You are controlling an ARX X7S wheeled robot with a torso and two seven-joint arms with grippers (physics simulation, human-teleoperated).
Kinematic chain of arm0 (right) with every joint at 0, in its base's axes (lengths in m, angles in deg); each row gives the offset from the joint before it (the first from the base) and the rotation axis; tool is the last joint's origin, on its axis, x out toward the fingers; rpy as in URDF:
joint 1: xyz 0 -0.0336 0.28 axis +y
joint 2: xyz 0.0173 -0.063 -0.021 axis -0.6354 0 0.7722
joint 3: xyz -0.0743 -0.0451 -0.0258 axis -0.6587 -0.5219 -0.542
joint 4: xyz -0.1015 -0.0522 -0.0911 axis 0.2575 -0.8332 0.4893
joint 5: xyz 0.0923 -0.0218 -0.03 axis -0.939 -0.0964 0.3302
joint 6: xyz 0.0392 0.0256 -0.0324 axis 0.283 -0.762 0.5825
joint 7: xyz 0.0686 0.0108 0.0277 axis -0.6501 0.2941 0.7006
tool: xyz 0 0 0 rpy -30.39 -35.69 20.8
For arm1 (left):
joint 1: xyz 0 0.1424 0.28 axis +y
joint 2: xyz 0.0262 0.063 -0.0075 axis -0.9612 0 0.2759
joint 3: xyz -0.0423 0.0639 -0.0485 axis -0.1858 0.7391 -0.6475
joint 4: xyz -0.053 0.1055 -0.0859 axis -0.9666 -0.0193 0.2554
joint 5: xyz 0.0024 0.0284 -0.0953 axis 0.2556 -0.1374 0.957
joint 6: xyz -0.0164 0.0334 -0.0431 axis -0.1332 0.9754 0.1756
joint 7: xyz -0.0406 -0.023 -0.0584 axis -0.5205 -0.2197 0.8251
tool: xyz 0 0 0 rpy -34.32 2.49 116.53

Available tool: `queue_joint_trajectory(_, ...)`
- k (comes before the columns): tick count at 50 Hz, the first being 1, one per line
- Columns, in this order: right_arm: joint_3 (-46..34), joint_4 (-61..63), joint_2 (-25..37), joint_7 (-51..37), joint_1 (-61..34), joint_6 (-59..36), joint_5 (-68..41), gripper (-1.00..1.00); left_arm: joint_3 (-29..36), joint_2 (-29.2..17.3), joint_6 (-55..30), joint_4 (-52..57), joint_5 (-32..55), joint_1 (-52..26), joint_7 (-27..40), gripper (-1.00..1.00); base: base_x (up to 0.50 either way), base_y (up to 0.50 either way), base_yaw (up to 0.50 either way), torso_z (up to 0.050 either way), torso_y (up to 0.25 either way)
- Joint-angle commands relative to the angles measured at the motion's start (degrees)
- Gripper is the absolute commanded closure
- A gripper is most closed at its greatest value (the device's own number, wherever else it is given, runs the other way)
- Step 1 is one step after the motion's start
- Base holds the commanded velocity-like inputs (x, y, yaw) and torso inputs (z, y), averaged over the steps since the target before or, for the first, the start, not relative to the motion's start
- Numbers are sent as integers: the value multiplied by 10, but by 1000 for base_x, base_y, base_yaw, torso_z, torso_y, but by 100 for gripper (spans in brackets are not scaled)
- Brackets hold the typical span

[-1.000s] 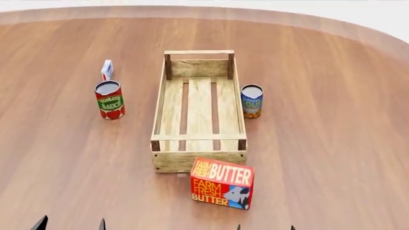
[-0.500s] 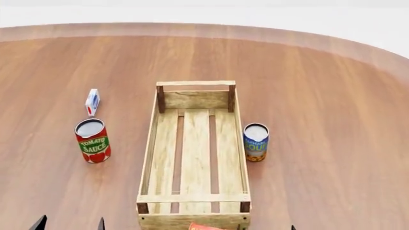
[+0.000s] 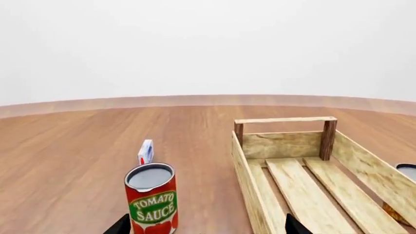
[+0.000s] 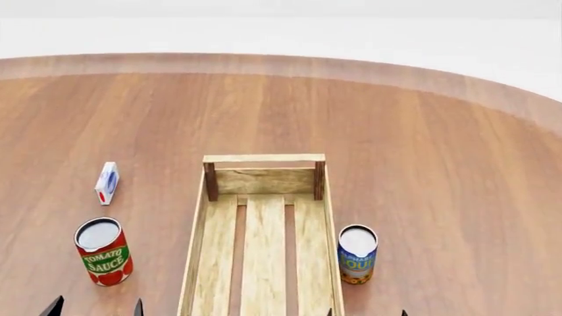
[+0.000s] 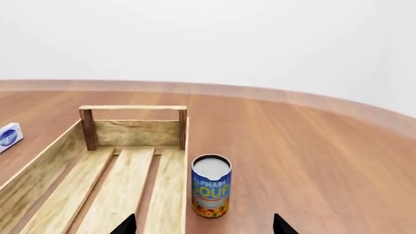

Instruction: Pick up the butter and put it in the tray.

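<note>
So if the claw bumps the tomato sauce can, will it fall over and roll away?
Probably it could. The tomato sauce can stands upright and is taller than it is wide, so a high bump might tip it. Being round, it would likely roll on the smooth wooden table. It looks like stiff metal, so it shouldn't squash.

A broad round table of reddish-brown wood planks (image 4: 439,164) fills the scene. Behind its curved rim stands a plain white wall (image 3: 208,44), evenly lit.
</note>
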Motion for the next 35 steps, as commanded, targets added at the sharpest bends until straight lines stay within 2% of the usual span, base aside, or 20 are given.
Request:
queue_joint_trajectory(1,-3,-6,1,-11,-6,-16,-4,-100,5,-4,1,0,4,1,5,-100,0,0,0,0,0)
queue_joint_trajectory(17,13,46,13,-11,-29,-112,-58,-100,-1,-10,-8,6,20,-1,14,-100,0,0,0,0,0)
queue_joint_trajectory(26,69,224,55,-38,-101,-330,-167,-100,2,-11,-12,8,22,-3,20,-100,0,0,0,0,0)
queue_joint_trajectory(27,84,258,66,-50,-136,-398,-200,-100,3,-10,-12,5,21,-5,20,-100,0,0,0,0,0)
queue_joint_trajectory(31,113,302,88,-81,-241,-572,-280,-100,5,-11,-13,4,22,-5,22,-100,0,0,0,0,0)
queue_joint_trajectory(35,114,317,102,-80,-286,-633,-311,-100,6,-12,-12,2,25,-7,22,-100,0,0,0,0,0)
